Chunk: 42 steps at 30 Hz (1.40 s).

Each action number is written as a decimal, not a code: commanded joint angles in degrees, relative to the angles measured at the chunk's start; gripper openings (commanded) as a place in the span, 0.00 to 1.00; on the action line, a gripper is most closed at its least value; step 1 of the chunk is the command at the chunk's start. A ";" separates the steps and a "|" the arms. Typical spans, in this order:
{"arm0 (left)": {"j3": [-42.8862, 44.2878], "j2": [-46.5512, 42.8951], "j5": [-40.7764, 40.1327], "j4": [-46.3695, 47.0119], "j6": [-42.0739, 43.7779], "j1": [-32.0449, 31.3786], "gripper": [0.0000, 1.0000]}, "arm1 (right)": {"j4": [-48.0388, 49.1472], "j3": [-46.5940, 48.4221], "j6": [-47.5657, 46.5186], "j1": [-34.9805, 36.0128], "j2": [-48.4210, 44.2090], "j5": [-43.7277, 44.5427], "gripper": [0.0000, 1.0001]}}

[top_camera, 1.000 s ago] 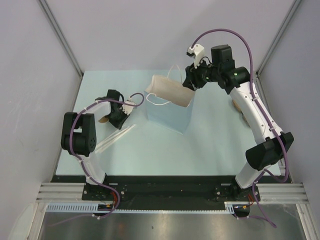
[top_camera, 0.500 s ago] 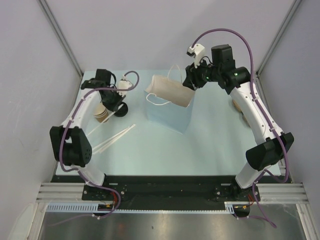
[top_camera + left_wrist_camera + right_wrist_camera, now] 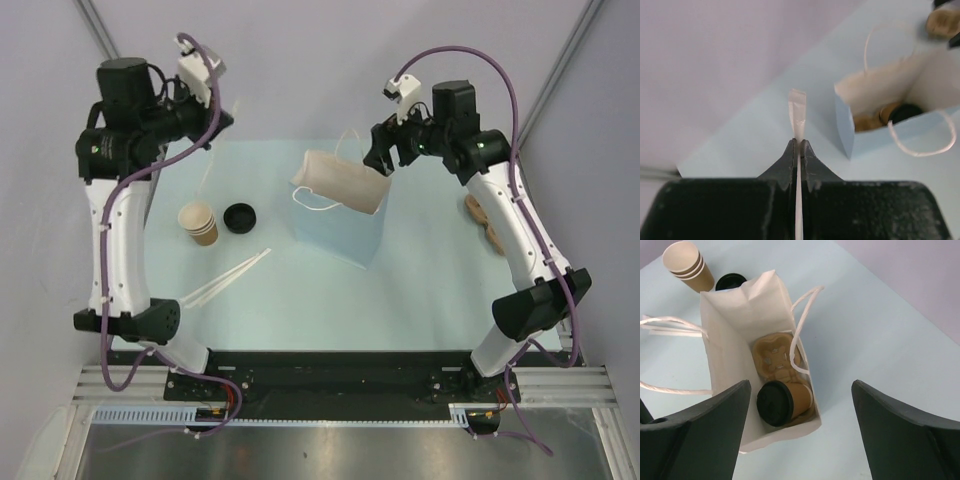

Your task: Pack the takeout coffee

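Observation:
The takeout coffee (image 3: 785, 402), a kraft cup with a black lid, lies on its side inside the white paper bag (image 3: 730, 335), on a brown cup carrier (image 3: 775, 357). It also shows in the left wrist view (image 3: 897, 114). In the top view the bag (image 3: 340, 215) stands mid-table and hides the cup. My right gripper (image 3: 800, 387) is open and empty above the bag's mouth (image 3: 380, 160). My left gripper (image 3: 798, 145) is raised high at the back left (image 3: 218, 118), shut on a thin white straw (image 3: 797, 107).
A stack of unlidded tan cups (image 3: 200, 222) and a loose black lid (image 3: 240, 217) sit left of the bag. More white straws (image 3: 230, 275) lie near the front left. A brown cup carrier (image 3: 485, 222) lies at the right edge.
My left arm has lifted from the table beside the cups, up and back, carrying a straw. My right gripper has risen slightly above the bag.

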 commanded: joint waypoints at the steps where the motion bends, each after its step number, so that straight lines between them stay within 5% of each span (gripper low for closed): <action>1: -1.26 -5.00 12.08 19.24 -13.12 -0.19 0.00 | 0.56 4.11 1.25 -0.98 -2.67 1.01 0.89; 5: -9.29 -8.26 16.48 43.57 -22.88 -3.44 0.00 | -0.24 3.85 1.86 -1.77 -4.07 2.42 0.99; 14: -7.79 -0.53 19.64 55.48 -26.24 -16.89 0.00 | -3.05 1.22 4.59 -5.81 -7.68 4.79 1.00; 24: -19.64 2.02 23.78 53.48 -12.63 -21.99 0.00 | -2.96 -4.67 4.77 -7.13 -13.13 6.11 1.00; 42: -30.20 5.01 23.96 34.32 15.50 -21.99 0.02 | -3.23 -5.55 4.59 -7.31 -12.69 6.11 1.00</action>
